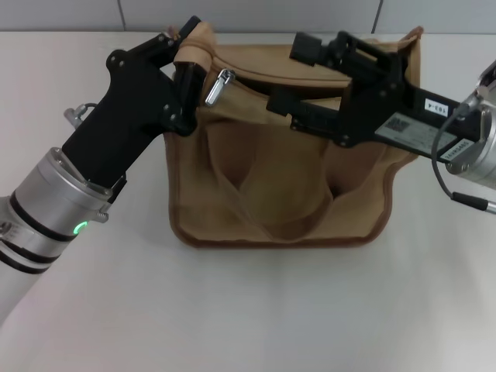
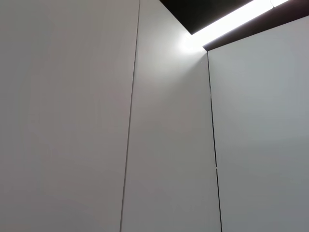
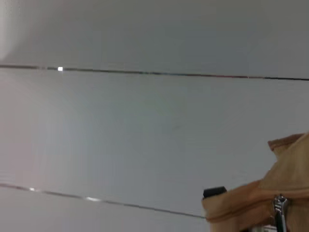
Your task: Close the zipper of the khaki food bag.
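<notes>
The khaki food bag [image 1: 287,178] lies on the white table, handles toward me. Its zipper [image 1: 310,77] runs along the far top edge and looks parted. The silver slider and pull tab [image 1: 219,85] sit near the bag's left end and also show in the right wrist view [image 3: 279,208]. My left gripper [image 1: 188,56] is shut on the bag's left top corner. My right gripper [image 1: 293,75] reaches in from the right above the zipper line, with one finger on each side of it, open, and some way right of the slider. The left wrist view shows only wall panels and a bright ceiling light.
White table [image 1: 248,310] all around the bag. A tiled wall [image 1: 256,14] stands just behind it. A black finger tip [image 3: 214,192] shows beside the bag's corner in the right wrist view.
</notes>
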